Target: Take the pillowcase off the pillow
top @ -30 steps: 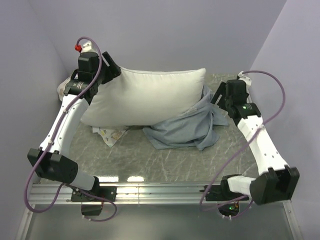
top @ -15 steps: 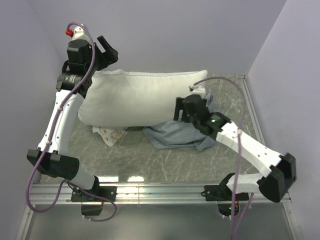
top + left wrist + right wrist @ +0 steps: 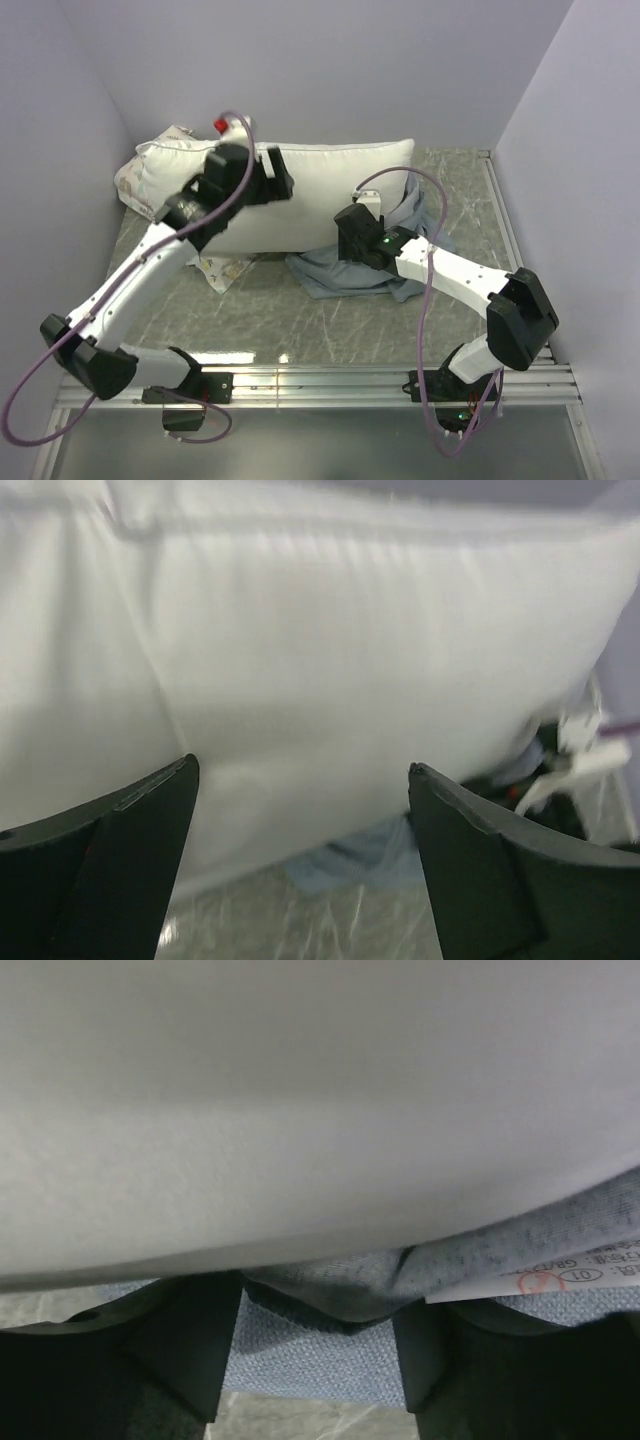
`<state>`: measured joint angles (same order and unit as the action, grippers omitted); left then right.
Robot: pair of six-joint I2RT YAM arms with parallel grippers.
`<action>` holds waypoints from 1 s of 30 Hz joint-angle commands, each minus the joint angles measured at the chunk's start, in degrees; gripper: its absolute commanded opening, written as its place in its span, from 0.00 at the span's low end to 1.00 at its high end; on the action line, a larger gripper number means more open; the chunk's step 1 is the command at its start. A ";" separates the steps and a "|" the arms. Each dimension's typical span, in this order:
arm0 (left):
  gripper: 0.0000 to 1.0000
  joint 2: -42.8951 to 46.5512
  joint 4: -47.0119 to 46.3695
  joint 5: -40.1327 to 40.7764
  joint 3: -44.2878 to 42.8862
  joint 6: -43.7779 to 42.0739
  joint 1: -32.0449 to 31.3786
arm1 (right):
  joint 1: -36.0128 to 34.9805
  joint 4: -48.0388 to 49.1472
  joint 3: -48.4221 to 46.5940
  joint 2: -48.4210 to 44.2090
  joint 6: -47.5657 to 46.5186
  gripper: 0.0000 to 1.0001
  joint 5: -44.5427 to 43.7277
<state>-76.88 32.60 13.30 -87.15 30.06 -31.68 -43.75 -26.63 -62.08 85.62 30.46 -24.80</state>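
Marbled tabletop (image 3: pixel 260 310), pillow (image 3: pixel 330 190) whole overhead, pillowcase (image 3: pixel 320 1360) tag (image 3: pixel 560 1282) only right wrist

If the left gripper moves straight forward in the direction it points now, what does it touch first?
Most likely the plain white pillow: it fills the left wrist view between the open fingers of the left gripper. How far away it is, I cannot tell.

Top view looks down; wrist views hug the pillow (image 3: pixel 340 190)

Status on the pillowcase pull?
Left tool open, facing pillow. Right tool open, low at pillowcase. Pillowcase bunched on table, edge under pillow.
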 commanded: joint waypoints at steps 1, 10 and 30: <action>0.91 6.73 -2.45 8.30 8.03 4.03 -5.92 | 0.07 1.94 -2.52 0.07 0.74 0.61 -0.96; 0.99 -1.31 -11.50 19.39 18.34 7.82 -14.20 | -0.02 2.73 -0.50 0.77 1.97 0.00 0.10; 0.00 -21.47 2.28 28.80 -11.44 -0.53 -13.06 | 1.12 -2.02 0.91 -9.93 0.92 0.00 -3.24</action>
<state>-99.66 29.69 42.44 -92.53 32.82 -45.19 -43.31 -27.75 -61.39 81.82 31.27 -25.45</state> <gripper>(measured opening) 0.026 0.027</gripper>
